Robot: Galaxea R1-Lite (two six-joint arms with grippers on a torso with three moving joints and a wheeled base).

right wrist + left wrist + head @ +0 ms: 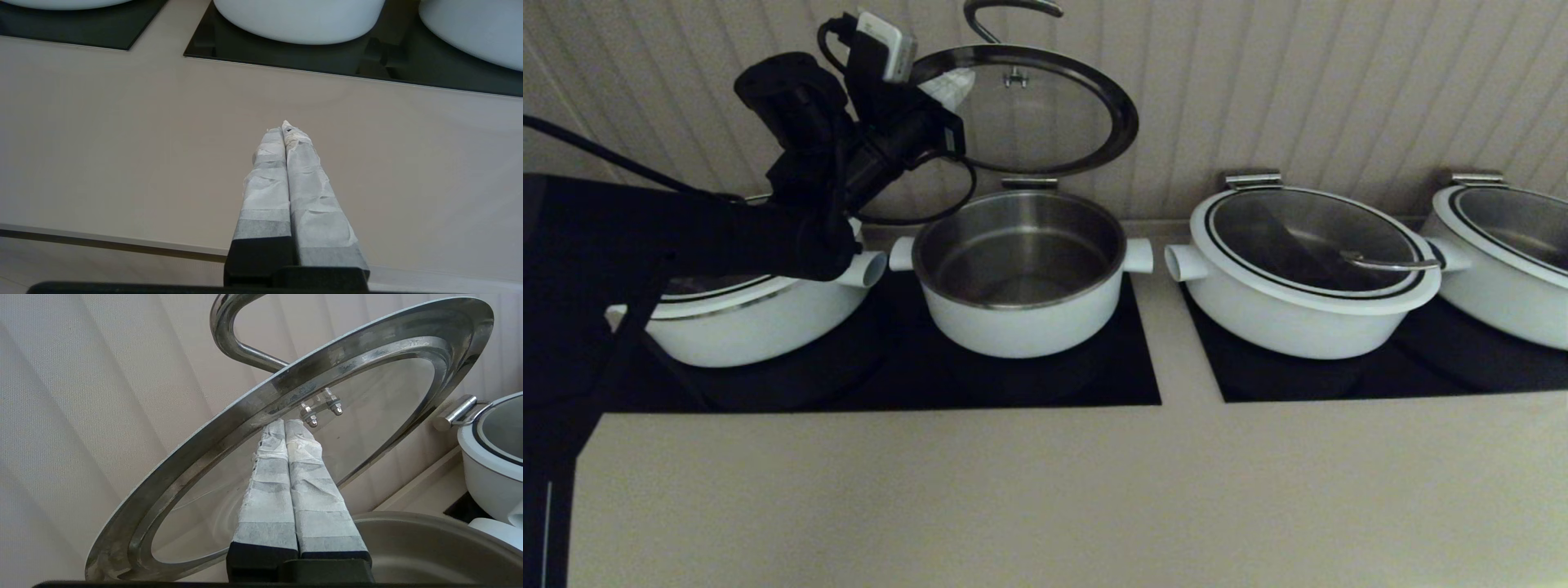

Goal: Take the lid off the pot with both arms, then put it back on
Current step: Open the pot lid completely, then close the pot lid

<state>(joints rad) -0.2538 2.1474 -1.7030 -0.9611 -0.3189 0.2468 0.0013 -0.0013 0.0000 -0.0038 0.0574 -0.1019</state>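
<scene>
Pale ribbed panelling is seen behind a beige desk [931, 490] on which black cooktop panels carry several white pots. The lid [1033, 114] is held raised and tilted above the pot [1021, 278], its hinged back edge near the pot's rear rim and its wire handle [1009, 12] pointing up toward the wall. The left gripper [286, 424] is pressed against the lid's glass underside, just beside the handle bolts; its jaws are clenched together with nothing held between them, so the lid is propped rather than grasped. The right gripper [284, 128] is parked low over the bare desk, well apart from the lid, its jaws likewise clenched on nothing. For lowering, the lid lies above and ahead of the left jaws, which are by far the nearer.
</scene>
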